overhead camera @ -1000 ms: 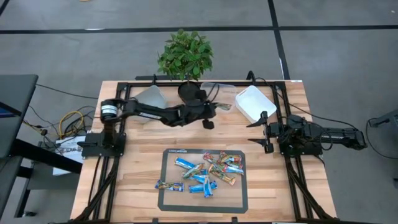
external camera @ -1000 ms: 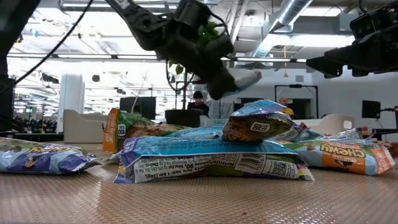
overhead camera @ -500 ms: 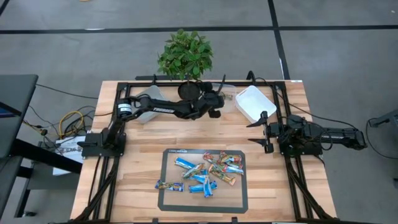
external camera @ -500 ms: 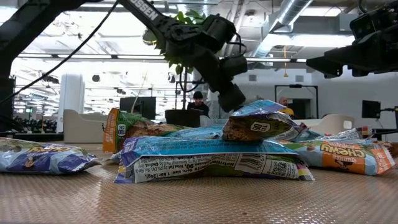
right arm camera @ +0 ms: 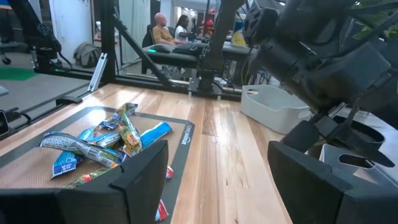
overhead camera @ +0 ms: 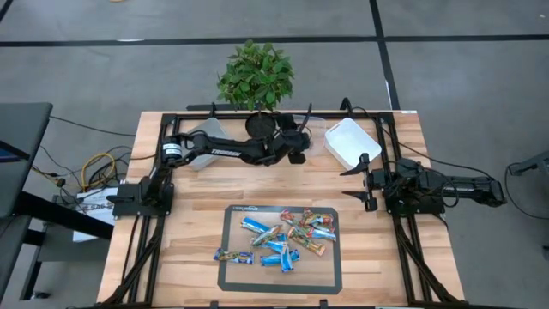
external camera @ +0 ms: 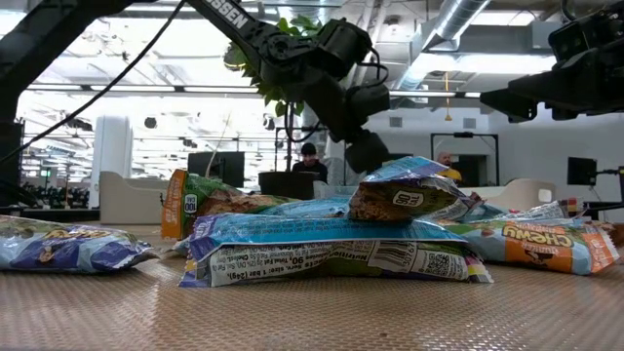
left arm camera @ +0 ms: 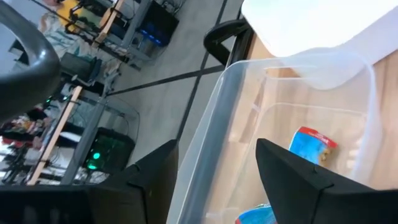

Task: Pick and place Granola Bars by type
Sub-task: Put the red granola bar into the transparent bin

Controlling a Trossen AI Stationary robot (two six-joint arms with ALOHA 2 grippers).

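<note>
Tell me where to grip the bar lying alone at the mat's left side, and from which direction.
Grip the lone bar at its middle, across its narrow width, coming straight down. It lies flat on the mat, apart from the pile, so the jaws should fit along both long edges.

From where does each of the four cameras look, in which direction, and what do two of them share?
High view: overhead, straight down; both arms, left gripper over clear bin.
Low view: table height, across the granola bars.
Left wrist view: into the bin, blue bar inside.
Right wrist view: across the table.
Shared: the bar pile.
</note>
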